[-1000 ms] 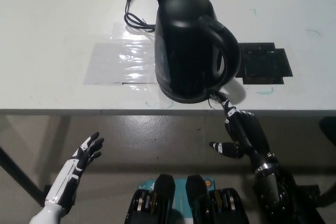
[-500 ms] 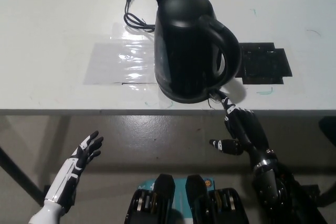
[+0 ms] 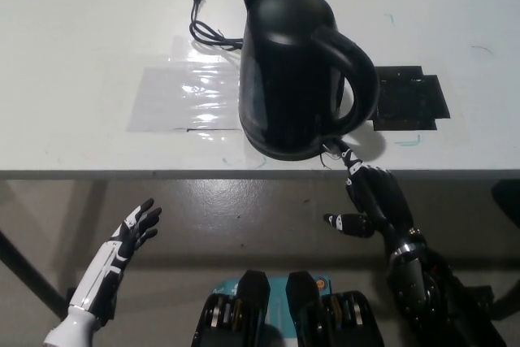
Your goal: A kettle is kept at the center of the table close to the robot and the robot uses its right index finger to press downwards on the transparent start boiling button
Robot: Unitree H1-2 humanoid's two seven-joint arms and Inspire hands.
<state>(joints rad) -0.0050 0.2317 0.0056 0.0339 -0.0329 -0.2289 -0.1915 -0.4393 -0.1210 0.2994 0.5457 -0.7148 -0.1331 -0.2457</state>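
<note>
The black right hand (image 3: 371, 201), index finger stretched forward and holding nothing, reaches the base of the black kettle (image 3: 296, 71) at the table's (image 3: 81, 54) near edge, under its handle, while the white left hand (image 3: 130, 237) is held spread, well away.

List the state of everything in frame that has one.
Kettle: upright near the table edge, lid shut.
Power cord: loose on the table, plug end free.
Right hand: one finger extended to the kettle's base under the handle.
Left hand: open, held up in front of the table.
</note>
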